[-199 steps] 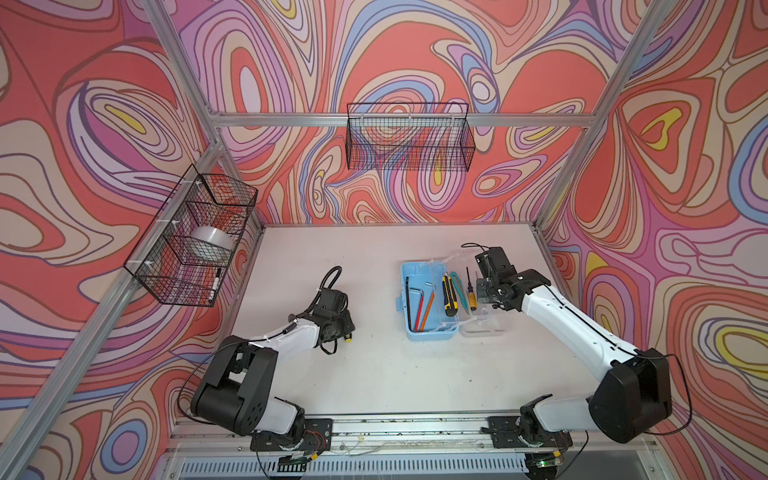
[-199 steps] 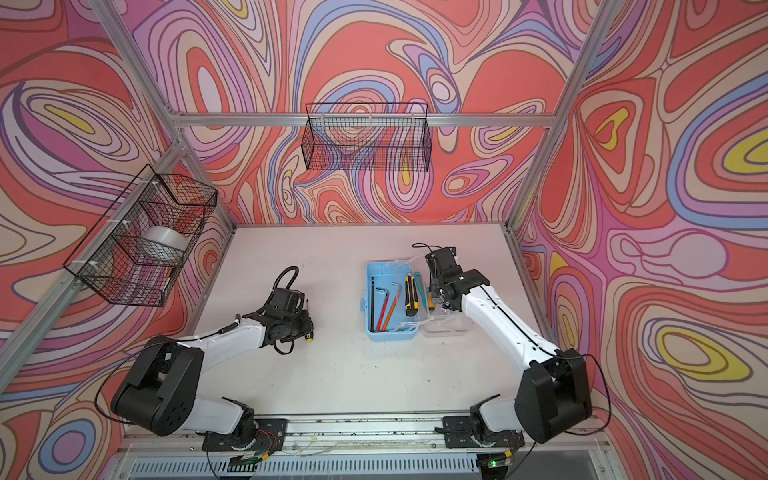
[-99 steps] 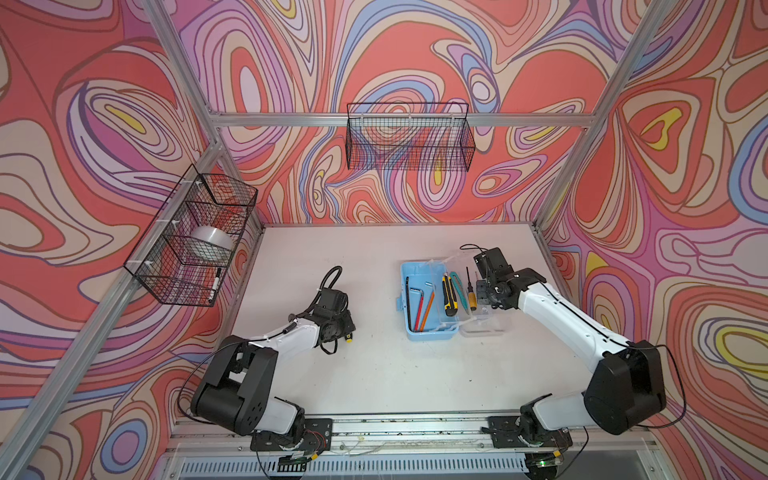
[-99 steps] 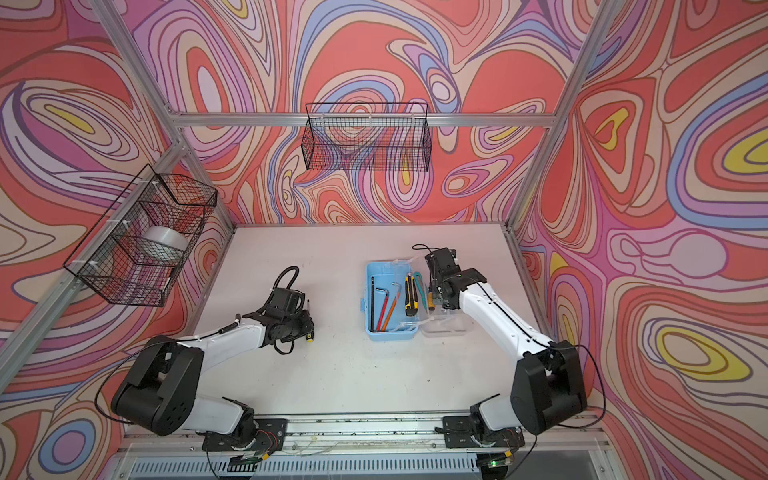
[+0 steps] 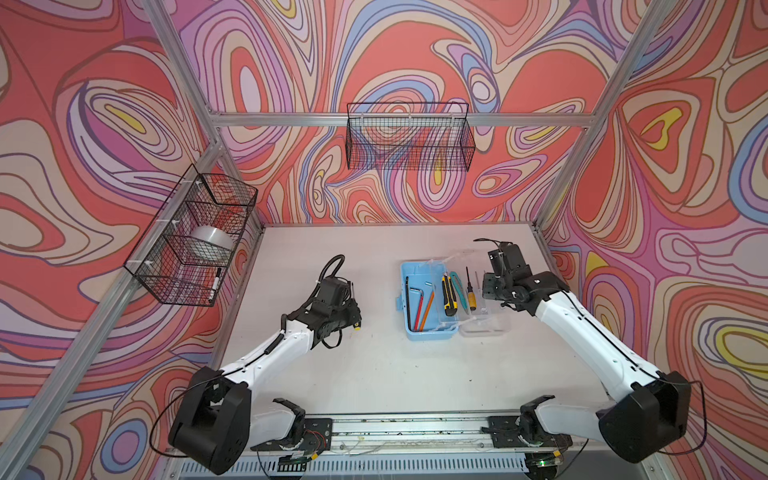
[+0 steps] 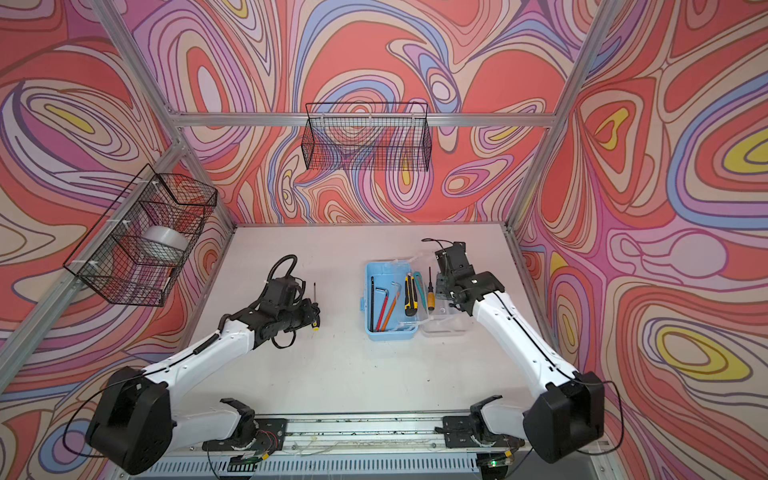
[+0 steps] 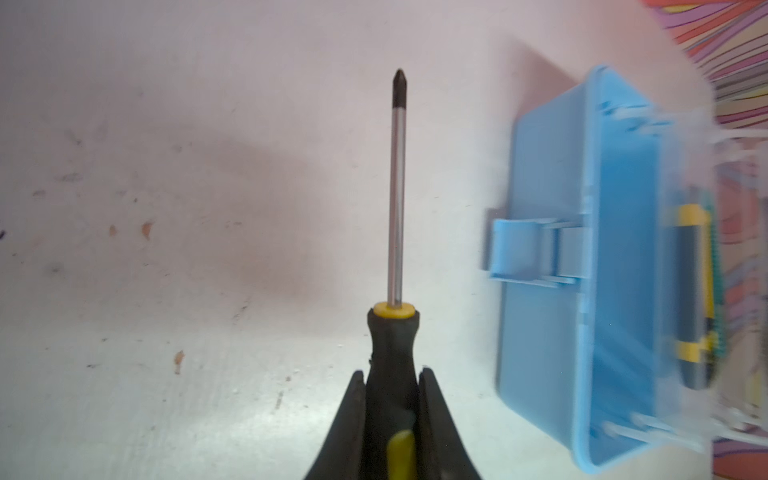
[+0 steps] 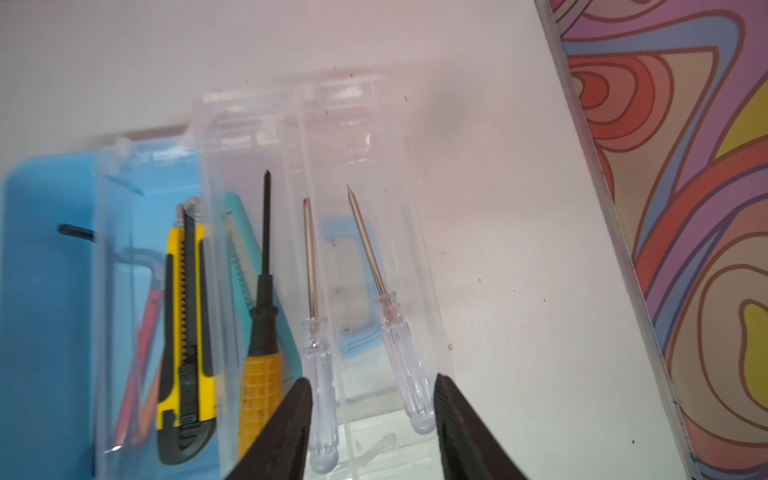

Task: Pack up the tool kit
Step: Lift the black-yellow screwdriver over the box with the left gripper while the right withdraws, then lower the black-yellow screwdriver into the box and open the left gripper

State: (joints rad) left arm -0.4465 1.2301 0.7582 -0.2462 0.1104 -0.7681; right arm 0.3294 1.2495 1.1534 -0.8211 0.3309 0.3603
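The tool kit's light-blue box [image 5: 432, 333] [image 6: 390, 334] stands open mid-table, its clear lid [image 5: 486, 322] folded out to the right. Hex keys [image 5: 417, 305] and a yellow utility knife [image 5: 448, 295] lie inside. My left gripper [image 7: 392, 374] [image 6: 309, 311] is shut on a black-and-yellow screwdriver [image 7: 397, 187], held low over the table left of the box [image 7: 548, 332]. My right gripper [image 8: 372, 384] [image 5: 488, 286] hangs open over the lid. Two clear-handled screwdrivers [image 8: 318, 365] [image 8: 401, 345] lie below it, beside an orange-handled one [image 8: 262, 374].
One black wire basket [image 5: 409, 137] hangs on the back wall. Another [image 5: 166, 286] on the left wall holds a white bowl [image 5: 210, 239] and a marker [image 5: 214, 284]. The patterned side wall [image 8: 685, 208] stands to the right of the lid.
My right gripper's fingers have spread apart over the clear lid, letting go of a clear-handled screwdriver. The left arm and its screwdriver have risen.
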